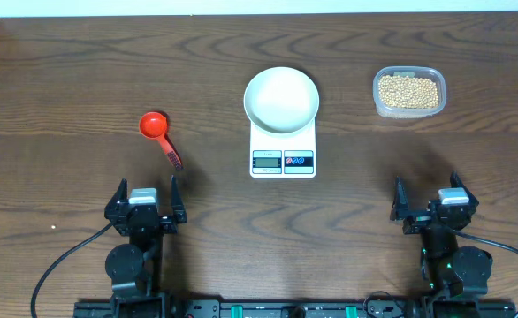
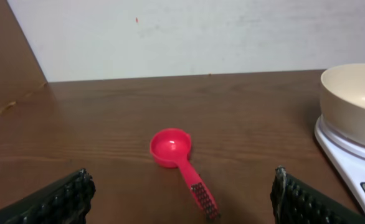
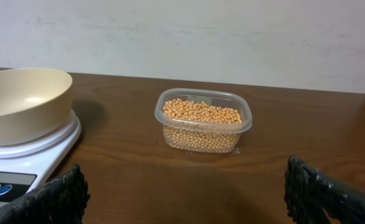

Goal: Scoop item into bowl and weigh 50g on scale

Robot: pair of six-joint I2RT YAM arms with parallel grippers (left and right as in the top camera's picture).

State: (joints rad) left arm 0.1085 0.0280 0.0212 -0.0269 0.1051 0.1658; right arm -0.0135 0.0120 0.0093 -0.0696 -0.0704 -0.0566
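While both arms sit at the bottom edge of the overhead view, neither touches anything.

Left gripper point(image 1: 148, 183), lower left of frame: jaws spread wide, nothing between them, clear of the table point(image 1: 64, 71). Its wrist view shows both fingers point(image 2: 61, 198) at the bottom corners with the scoop lying on the wood between them.

Right gripper point(image 1: 427, 183), lower right of frame: jaws likewise spread fully, holding nothing, touching nothing.

Count:
- Grippers: two.
- Bowl point(image 1: 281, 99): one, white, round, upper centre of frame, sitting on the back part of the scale point(image 1: 283, 161). Its inside shows nothing in it.
- Scale: one, white, rectangular, centre of frame. Display point(image 1: 267, 160) and three small round buttons point(image 1: 299, 160), one red and two blue, on the near strip that the bowl leaves uncovered. Reading too small to make out.
- Plastic tub point(image 1: 376, 97): one, clear, rounded rectangle, no lid on it, upper right of frame, well apart from the scale.
- Beans point(image 1: 408, 91): too many to count, tan-yellow, all inside the tub, filling it near to the rim. I see none on the table or in the bowl.
- Scoop point(image 1: 155, 126): one, red, left of centre, lying flat on the table with the cup toward the top of the frame and the handle slanting down and right. Well apart from the scale, and ahead of the left gripper.
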